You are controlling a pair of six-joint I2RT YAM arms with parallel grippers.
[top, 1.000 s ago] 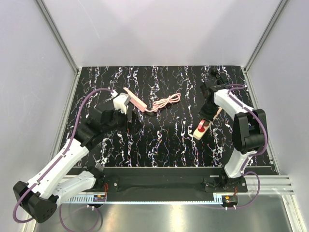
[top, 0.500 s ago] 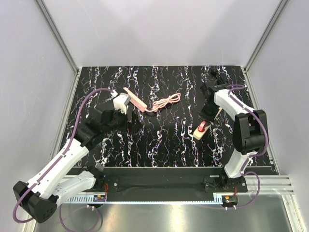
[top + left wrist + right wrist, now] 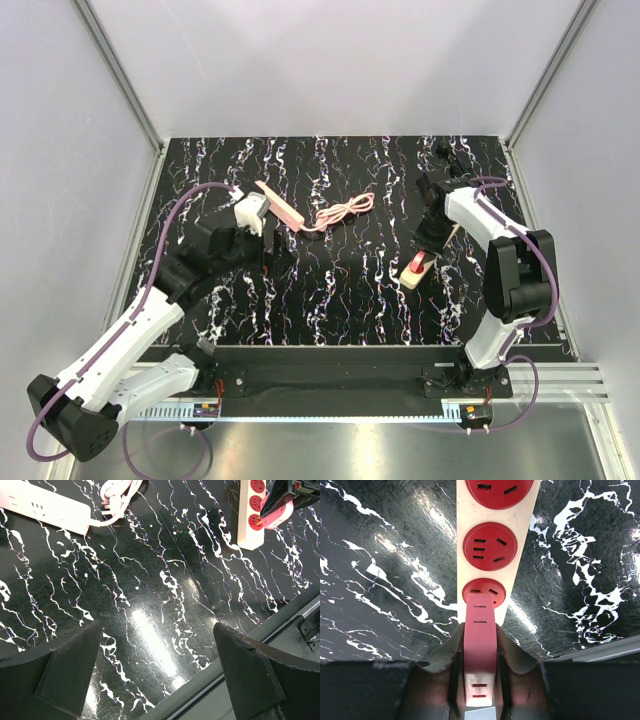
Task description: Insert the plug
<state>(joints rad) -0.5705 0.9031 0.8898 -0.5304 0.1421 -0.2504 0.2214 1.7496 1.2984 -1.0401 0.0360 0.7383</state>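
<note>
A cream power strip [image 3: 495,510] with red round sockets lies on the black marbled table; it also shows in the top view [image 3: 419,268] and in the left wrist view [image 3: 250,515]. My right gripper [image 3: 480,655] is shut on a pink plug [image 3: 480,645], whose front end sits at the nearest red socket [image 3: 483,587]. In the top view the right gripper [image 3: 430,242] stands over the strip. My left gripper [image 3: 160,670] is open and empty, hovering over bare table left of centre [image 3: 268,250].
A pink-white power strip [image 3: 280,205] with a coiled pink cable [image 3: 345,212] lies at the back centre; it shows in the left wrist view [image 3: 45,507] too. The table's front edge and metal rail [image 3: 280,625] run below.
The right gripper with the plug has shifted slightly toward the strip's near end. The left arm has not moved.
</note>
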